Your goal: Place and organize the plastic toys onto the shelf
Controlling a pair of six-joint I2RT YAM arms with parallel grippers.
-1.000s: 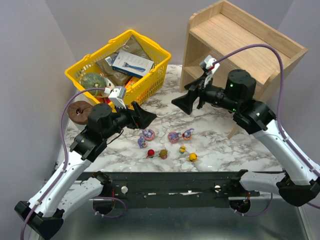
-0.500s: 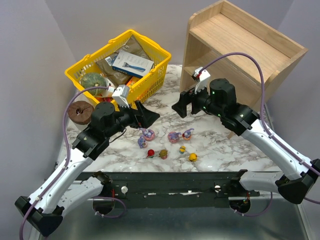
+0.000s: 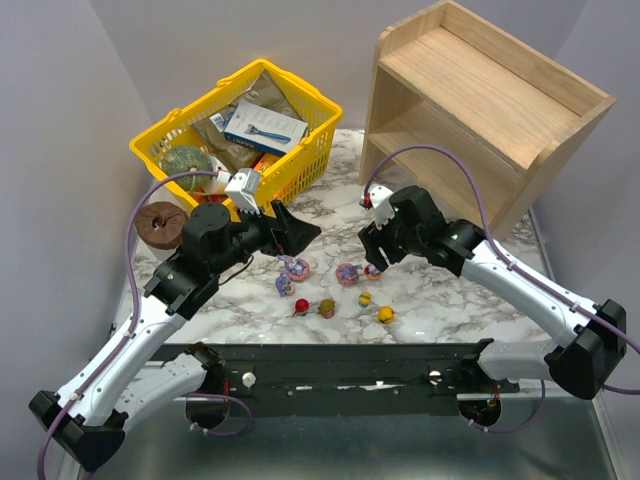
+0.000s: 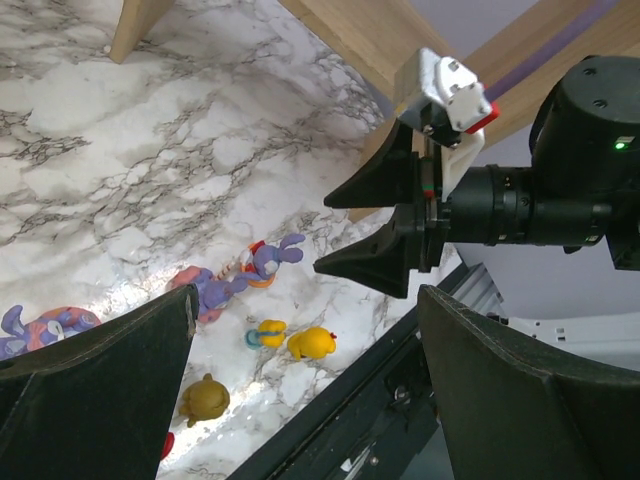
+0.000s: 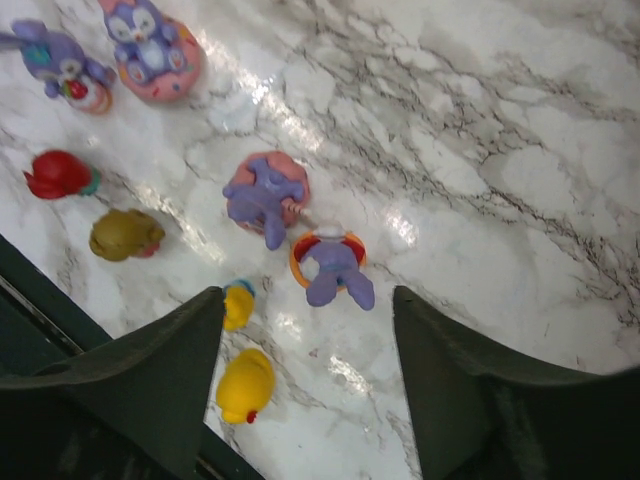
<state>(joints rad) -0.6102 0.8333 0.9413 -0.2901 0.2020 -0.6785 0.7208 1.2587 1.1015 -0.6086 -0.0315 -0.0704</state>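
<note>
1. Noting right gripper [image 3: 371, 258] swinging down from the front of the shelf [image 3: 480, 90] to just above the plastic toys [image 3: 297, 268].
2. Recording its jaws narrowing from full spread, yet standing apart and pinching nothing.
3. Locating ringed purple figurine [image 5: 330, 265] directly beneath the gap, second purple figurine [image 5: 265, 195] just beyond it, yellow toy [image 5: 245, 385] close beside one jaw; all lying on the marble table [image 3: 450, 300].
4. Finding left gripper [image 3: 290, 228] spread wide, empty, holding station beside the cluster.
5. Judging a first pick to be starting; shelf placement, well behind the right gripper, remaining wholly undone.
</note>
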